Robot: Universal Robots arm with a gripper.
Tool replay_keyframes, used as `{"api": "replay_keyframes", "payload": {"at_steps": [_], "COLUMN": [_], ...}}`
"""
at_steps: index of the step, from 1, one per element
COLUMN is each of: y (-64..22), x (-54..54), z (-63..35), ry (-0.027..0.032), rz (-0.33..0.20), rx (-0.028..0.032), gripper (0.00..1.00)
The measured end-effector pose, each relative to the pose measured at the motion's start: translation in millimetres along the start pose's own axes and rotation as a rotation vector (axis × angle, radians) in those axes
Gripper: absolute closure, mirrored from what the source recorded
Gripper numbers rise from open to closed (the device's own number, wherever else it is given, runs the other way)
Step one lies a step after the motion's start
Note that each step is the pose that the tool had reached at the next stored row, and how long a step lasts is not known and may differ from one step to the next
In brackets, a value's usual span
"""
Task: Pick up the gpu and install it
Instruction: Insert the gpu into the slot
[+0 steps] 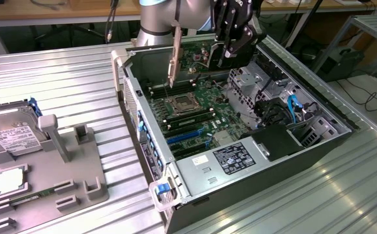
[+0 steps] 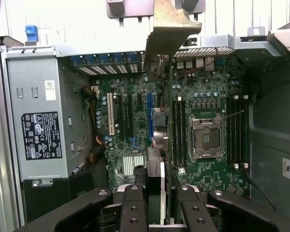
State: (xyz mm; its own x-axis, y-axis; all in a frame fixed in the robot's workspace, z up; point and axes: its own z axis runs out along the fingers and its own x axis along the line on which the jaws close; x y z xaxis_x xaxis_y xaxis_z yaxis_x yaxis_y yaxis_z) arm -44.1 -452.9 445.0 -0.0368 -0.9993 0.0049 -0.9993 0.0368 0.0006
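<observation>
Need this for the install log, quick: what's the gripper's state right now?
The gripper is closed on the gpu, holding it above the open computer case.

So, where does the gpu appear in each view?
Exterior view: the gpu hangs in the gripper above the open case, its pale bracket toward the exterior view's left.
Wrist view: the gpu is edge-on over the motherboard, beside the CPU socket.
Shared landmark: the CPU socket.
</observation>
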Motion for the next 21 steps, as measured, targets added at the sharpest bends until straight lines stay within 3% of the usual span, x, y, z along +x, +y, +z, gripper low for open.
{"api": "replay_keyframes", "payload": {"at_steps": [6, 13, 16, 17, 19, 20, 21], "y": [-1.4, -1.6, -1.5, -1.5, -1.5, -1.5, -1.5], "x": [-0.1, -0.1, -0.1, -0.1, -0.1, -0.2, -0.2], "z": [2.4, 8.7, 12.6, 14.2, 15.9, 17.0, 18.6], "ry": [-0.0076, -0.0079, -0.008, -0.0102, -0.0305, -0.0372, -0.0385], "rz": [-0.042, -0.043, -0.044, -0.046, -0.049, -0.05, -0.052], "rx": [0.0002, 0.0102, 0.0111, 0.0112, 0.0108, 0.0108, 0.0107], "gripper": [0.72, 0.72, 0.72, 0.72, 0.72, 0.72, 0.72]}}
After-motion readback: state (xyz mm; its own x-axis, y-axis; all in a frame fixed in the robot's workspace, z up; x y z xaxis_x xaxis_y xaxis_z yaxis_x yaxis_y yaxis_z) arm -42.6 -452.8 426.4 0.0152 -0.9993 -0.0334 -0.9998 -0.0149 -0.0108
